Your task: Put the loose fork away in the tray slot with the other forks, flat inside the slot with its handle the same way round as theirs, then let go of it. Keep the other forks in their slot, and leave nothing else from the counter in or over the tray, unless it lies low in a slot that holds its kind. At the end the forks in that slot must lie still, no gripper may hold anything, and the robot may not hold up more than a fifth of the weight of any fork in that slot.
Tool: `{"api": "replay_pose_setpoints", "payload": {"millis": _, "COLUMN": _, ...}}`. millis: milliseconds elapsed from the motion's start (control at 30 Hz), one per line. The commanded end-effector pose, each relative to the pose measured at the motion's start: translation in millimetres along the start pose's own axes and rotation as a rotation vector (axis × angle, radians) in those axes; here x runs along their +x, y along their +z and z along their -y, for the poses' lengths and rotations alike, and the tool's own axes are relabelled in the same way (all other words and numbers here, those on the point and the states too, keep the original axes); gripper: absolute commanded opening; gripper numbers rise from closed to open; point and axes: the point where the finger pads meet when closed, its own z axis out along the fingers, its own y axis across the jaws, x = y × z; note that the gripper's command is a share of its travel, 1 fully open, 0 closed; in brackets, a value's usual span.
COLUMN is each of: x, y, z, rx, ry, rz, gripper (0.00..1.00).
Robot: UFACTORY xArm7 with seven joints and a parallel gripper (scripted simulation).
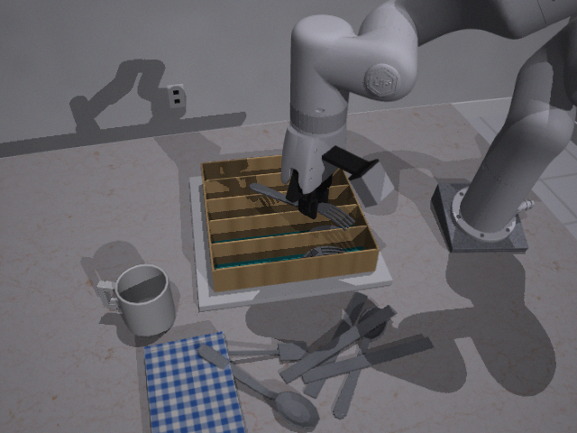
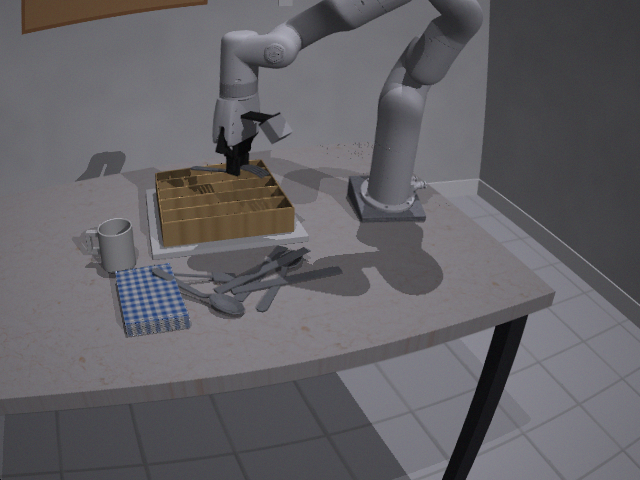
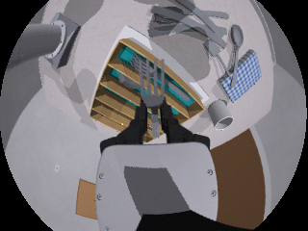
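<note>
My gripper [image 1: 308,205] is shut on the loose grey fork [image 1: 297,205] and holds it level above the wooden cutlery tray [image 1: 284,221]. The fork's handle points left and its tines [image 1: 339,216] point right, over the tray's right half. It also shows in the exterior view [image 2: 232,168] and in the wrist view [image 3: 153,90], tines pointing away from the wrist. Other forks [image 1: 325,252] lie in the front slot on a teal liner, tines to the right. Another utensil [image 1: 325,229] lies in the slot behind it.
A pile of loose cutlery [image 1: 344,346] lies in front of the tray. A spoon [image 1: 275,396] rests partly on a blue checked napkin [image 1: 190,384]. A grey mug [image 1: 141,298] stands at the tray's left. The robot base [image 1: 484,224] stands at the right.
</note>
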Motion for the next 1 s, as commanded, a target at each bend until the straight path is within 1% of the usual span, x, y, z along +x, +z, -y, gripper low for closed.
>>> {"api": "replay_pose_setpoints", "payload": {"millis": 0, "x": -1.0, "y": -1.1, "z": -0.7, "rx": -0.028, "ry": -0.278, "rz": -0.001, "gripper": 0.03}}
{"api": "replay_pose_setpoints", "payload": {"millis": 67, "x": -1.0, "y": -1.1, "z": -0.7, "rx": -0.03, "ry": -0.359, "rz": -0.001, "gripper": 0.03}}
{"api": "replay_pose_setpoints", "payload": {"millis": 133, "x": -1.0, "y": -1.1, "z": -0.7, "rx": -0.03, "ry": -0.359, "rz": -0.001, "gripper": 0.03}}
{"api": "replay_pose_setpoints", "payload": {"millis": 167, "x": -0.9, "y": -1.1, "z": -0.7, "rx": -0.036, "ry": -0.478, "rz": 0.0, "gripper": 0.03}}
{"api": "replay_pose_setpoints", "payload": {"millis": 200, "x": -0.7, "y": -1.1, "z": -0.6, "rx": -0.04, "ry": -0.513, "rz": 0.004, "gripper": 0.03}}
{"api": "replay_pose_setpoints", "payload": {"millis": 267, "x": 0.1, "y": -0.9, "z": 0.0, "rx": -0.057, "ry": -0.577, "rz": 0.028, "gripper": 0.03}}
{"api": "replay_pose_setpoints", "payload": {"millis": 400, "x": 0.7, "y": -0.9, "z": 3.1, "rx": -0.104, "ry": -0.713, "rz": 0.097, "gripper": 0.03}}
{"api": "replay_pose_setpoints", "payload": {"millis": 533, "x": 0.7, "y": -0.9, "z": 3.2, "rx": -0.149, "ry": -0.832, "rz": 0.137, "gripper": 0.03}}
{"api": "replay_pose_setpoints", "payload": {"millis": 967, "x": 0.7, "y": -0.9, "z": 3.2, "rx": -0.149, "ry": -0.832, "rz": 0.137, "gripper": 0.03}}
